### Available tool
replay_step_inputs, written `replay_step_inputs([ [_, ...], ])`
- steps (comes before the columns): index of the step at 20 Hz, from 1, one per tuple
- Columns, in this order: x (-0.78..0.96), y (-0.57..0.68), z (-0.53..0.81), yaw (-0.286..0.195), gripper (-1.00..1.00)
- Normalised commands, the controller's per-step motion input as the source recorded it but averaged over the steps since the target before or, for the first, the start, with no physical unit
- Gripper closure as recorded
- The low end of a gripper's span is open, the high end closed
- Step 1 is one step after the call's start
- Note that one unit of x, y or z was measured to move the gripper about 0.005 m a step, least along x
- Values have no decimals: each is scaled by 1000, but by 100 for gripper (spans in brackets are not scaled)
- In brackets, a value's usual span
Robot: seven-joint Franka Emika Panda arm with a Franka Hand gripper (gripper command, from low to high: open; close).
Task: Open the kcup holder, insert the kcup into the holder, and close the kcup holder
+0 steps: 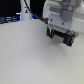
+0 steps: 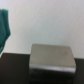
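Observation:
In the wrist view, the kcup holder [image 2: 52,61] is a dark grey boxy block close below the camera, blurred, with no drawer front or handle slot discernible. In the exterior view, the white arm comes down at the exterior view's right and ends in a black mass [image 1: 60,36] just above the white table. There I cannot separate my gripper from the holder, so the fingers and their spacing do not show. The kcup is out of view in both frames.
A white bottle-shaped object [image 1: 25,10] with a blue glow [image 1: 33,18] stands at the back on the exterior view's left. A blurred teal-green shape [image 2: 5,26] sits at the edge of the wrist view. The white tabletop [image 1: 30,55] spreads in front.

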Motion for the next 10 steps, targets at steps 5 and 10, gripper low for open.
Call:
replay_step_inputs([
  [5, -101, 5, -145, 295, -100],
  [10, -261, 51, -116, 272, -100],
])
